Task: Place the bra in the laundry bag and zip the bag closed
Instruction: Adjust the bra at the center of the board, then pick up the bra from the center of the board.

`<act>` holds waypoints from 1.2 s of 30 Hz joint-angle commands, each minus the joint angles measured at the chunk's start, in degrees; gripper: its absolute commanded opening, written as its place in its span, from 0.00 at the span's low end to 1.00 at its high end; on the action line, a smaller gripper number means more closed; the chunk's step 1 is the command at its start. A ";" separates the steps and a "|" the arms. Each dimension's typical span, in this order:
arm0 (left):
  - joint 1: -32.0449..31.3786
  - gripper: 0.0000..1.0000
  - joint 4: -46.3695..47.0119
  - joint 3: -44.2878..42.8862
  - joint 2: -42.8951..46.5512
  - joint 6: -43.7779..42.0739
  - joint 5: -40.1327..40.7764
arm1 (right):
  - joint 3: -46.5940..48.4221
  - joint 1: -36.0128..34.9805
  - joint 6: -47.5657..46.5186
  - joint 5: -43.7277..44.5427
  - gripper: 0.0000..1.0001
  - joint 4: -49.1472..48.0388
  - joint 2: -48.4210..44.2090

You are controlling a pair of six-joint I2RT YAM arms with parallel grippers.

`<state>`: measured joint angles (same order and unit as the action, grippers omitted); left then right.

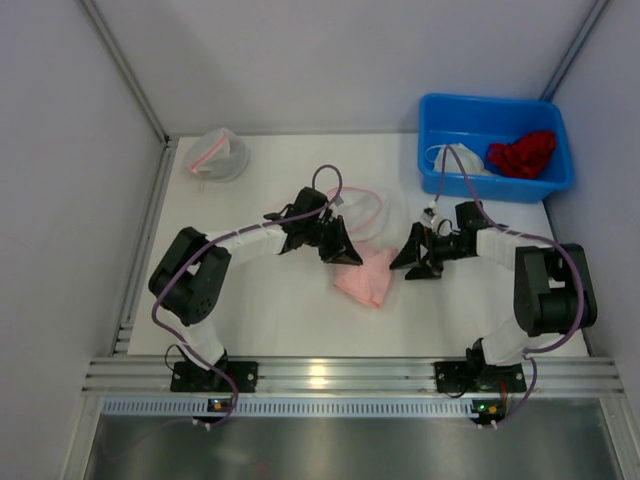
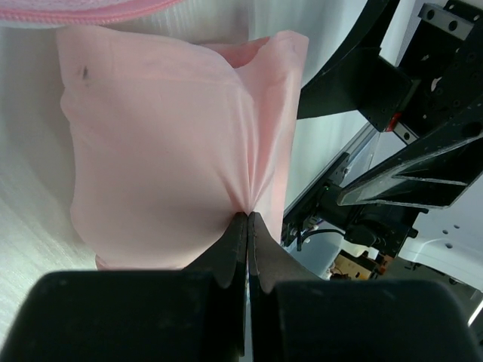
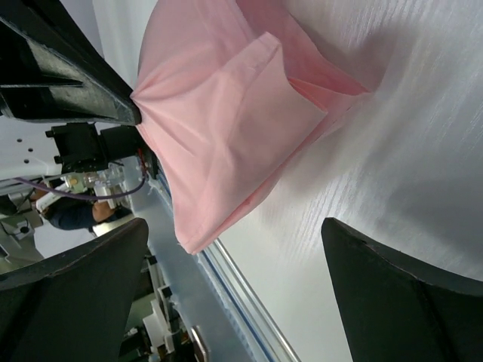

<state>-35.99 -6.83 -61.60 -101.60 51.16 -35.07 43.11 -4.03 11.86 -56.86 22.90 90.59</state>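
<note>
The pink bra [image 1: 366, 276] lies crumpled at mid-table. My left gripper [image 1: 343, 250] is shut on its fabric; in the left wrist view the closed fingertips [image 2: 247, 216] pinch a gathered fold of the bra [image 2: 158, 151]. The white mesh laundry bag with a pink zipper rim [image 1: 368, 208] lies just behind the bra, and its pink edge [image 2: 90, 9] shows at the top of the left wrist view. My right gripper [image 1: 412, 264] is open and empty, just right of the bra. In the right wrist view it [image 3: 234, 226] is open wide, with the bra [image 3: 226, 113] ahead of it.
A blue bin [image 1: 493, 112] at the back right holds a red cloth [image 1: 522, 153] and a white item [image 1: 458, 159]. A second mesh bag with a pink zipper [image 1: 217, 155] lies at the back left. Grey walls enclose the table.
</note>
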 commanded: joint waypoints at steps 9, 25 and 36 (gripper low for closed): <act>-1.71 0.00 5.95 5.88 -0.26 0.96 2.55 | -1.19 -7.12 8.61 2.54 0.98 -11.11 5.38; -2.24 0.00 17.55 11.41 -0.44 5.18 0.70 | -5.65 -13.45 14.24 6.94 0.88 -31.57 8.99; -2.16 0.00 18.26 10.80 -2.46 5.62 0.53 | -6.99 -16.71 18.82 7.82 0.68 -41.09 13.30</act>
<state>-37.93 8.23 -50.24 -102.80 56.27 -34.04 36.21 -19.18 33.04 -55.92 -17.45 100.73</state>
